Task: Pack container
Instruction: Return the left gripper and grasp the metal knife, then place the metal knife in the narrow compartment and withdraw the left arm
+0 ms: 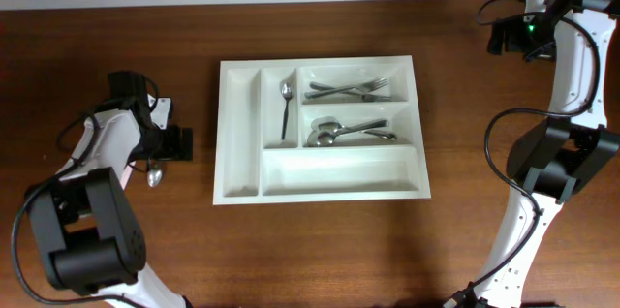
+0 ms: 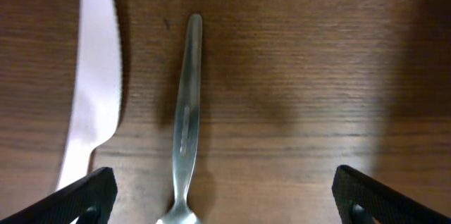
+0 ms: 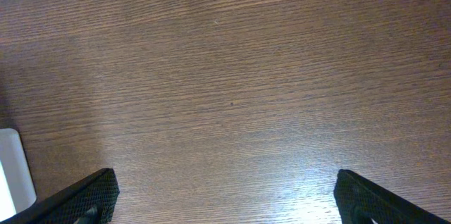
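Loose cutlery: a white plastic knife [image 2: 91,97] and a metal spoon [image 2: 187,111] are lying side by side on the wooden table [image 1: 465,250], left of the tray, apart from each other, not yet packed.
Container: the white cutlery tray [image 1: 239,134] is sitting mid-table, between the two arms.
Left narrow slot: sitting empty.
Second narrow slot: holding one small spoon [image 1: 286,105].
Far wide slot: holding forks [image 1: 354,87].
Middle wide slot: holding a pile of spoons [image 1: 349,134].
Near wide slot: sitting empty.
Progress: looking partly done; the knife and spoon outside are likely what is left.
Left gripper [image 2: 225,199]: hovering over the loose pair, fingers spread wide, the spoon handle running between them and the knife near the left finger; gripping nothing.
Right gripper [image 3: 225,199]: hanging over bare table at far right, fingers spread wide, holding nothing, a tray corner showing at its view's left edge.
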